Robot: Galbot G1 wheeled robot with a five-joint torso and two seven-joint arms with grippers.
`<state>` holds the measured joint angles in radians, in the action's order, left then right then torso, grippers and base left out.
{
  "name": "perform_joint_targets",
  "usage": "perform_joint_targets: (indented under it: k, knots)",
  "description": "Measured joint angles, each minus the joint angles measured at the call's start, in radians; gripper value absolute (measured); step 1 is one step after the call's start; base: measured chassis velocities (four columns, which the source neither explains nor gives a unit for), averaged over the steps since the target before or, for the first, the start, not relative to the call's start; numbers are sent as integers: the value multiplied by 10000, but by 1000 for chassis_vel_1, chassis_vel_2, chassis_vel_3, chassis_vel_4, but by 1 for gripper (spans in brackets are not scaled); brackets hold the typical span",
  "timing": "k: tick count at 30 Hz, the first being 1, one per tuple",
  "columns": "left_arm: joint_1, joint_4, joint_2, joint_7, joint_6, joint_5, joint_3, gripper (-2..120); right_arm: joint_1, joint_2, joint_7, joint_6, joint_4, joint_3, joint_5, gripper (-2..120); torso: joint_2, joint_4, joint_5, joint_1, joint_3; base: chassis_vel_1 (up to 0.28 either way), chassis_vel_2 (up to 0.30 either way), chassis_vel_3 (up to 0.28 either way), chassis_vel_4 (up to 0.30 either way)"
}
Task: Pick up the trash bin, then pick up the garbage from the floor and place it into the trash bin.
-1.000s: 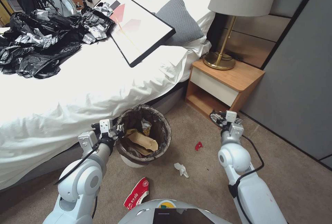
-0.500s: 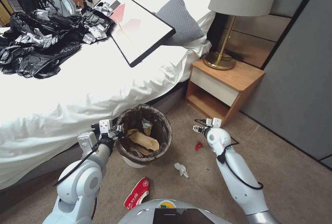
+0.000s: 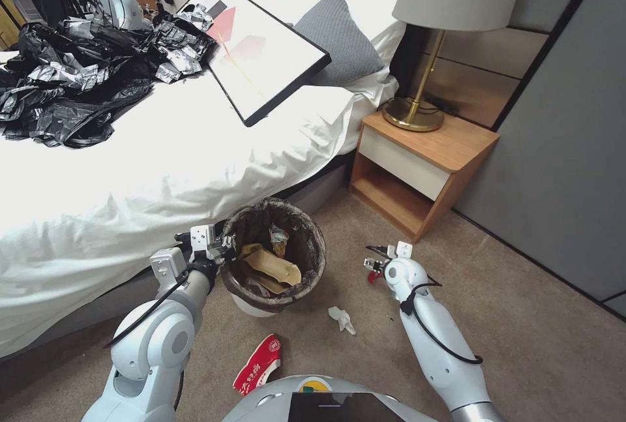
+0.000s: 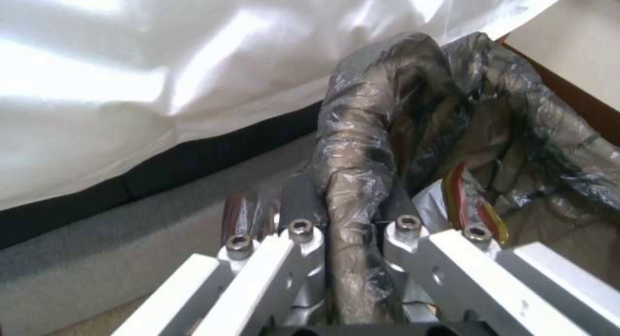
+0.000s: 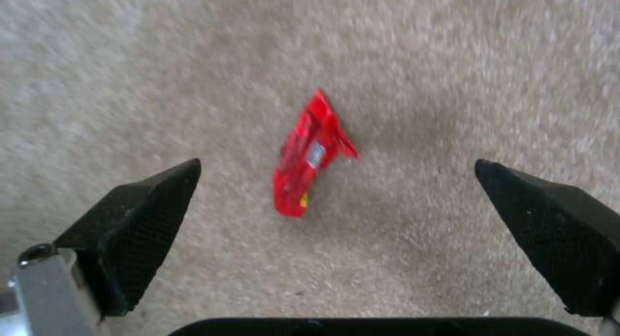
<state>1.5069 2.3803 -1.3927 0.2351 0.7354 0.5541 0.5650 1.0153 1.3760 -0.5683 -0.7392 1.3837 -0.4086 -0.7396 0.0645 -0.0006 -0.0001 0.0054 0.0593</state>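
Observation:
The trash bin (image 3: 251, 304) is white with a dark liner (image 3: 313, 239), held just off the carpet beside the bed. My left gripper (image 3: 225, 247) is shut on its lined rim (image 4: 352, 190). A tan paper bag (image 3: 274, 265) and wrappers lie inside. My right gripper (image 3: 373, 267) is open, low over a small red wrapper (image 3: 373, 276); in the right wrist view the wrapper (image 5: 310, 157) lies on the carpet between the wide-apart fingertips (image 5: 148, 190). A white tissue wad (image 3: 342, 319) and a red-and-white wrapper (image 3: 259, 363) lie nearer my base.
The bed (image 3: 163, 161) with white sheets runs along the left, carrying black bags (image 3: 78, 76) and a framed picture (image 3: 257, 50). A wooden nightstand (image 3: 424, 161) with a lamp (image 3: 424, 83) stands ahead right, a grey wall panel (image 3: 561, 148) beyond it. Open carpet lies to the right.
My right arm has swung left and down from near the nightstand to just over the small red wrapper. The left arm and bin have barely moved.

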Motion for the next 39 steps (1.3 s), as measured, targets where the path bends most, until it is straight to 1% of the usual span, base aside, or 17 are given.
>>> perform_joint_targets:
  k: [15, 26, 32, 34, 35, 36, 39]
  knots:
    - [81, -25, 6, -157, 0, -138, -64, 5, -397, 417, 328, 391, -1143, -72, 414, 100, 0, 1, 1, 0, 0, 0, 0, 0, 0]
    - [97, -48, -72, -282, 0, -245, -77, 5, -949, 733, 631, 777, -2362, -130, 1029, 100, 0, 2, 0, 0, 0, 0, 0, 0, 0]
    - [90, -47, -73, -331, 0, -249, -40, 5, -1041, 835, 715, 888, -2657, -181, 1144, 100, 0, 2, 0, 0, 0, 0, 0, 0, 0]
    - [94, -47, -72, -365, 0, -250, -29, 5, -1080, 851, 790, 917, -2830, -200, 1144, 92, 0, 1, 0, 0, 0, 0, 0, 0, 0]
    - [94, -47, -72, -365, 0, -250, -29, 5, -1080, 851, 790, 917, -2830, -200, 1144, 92, 0, 1, 0, 0, 0, 0, 0, 0, 0]
    - [94, -47, -74, -376, 0, -251, -29, 5, -1110, 862, 813, 943, -2932, -213, 1146, 89, 0, 1, 0, 0, 0, 0, 0, 0, 0]
    - [83, -45, -78, -414, 0, -252, -25, 5, -1167, 919, 878, 1052, -3235, -270, 1204, 75, 0, 0, -1, 0, 0, 0, 0, 0, 0]
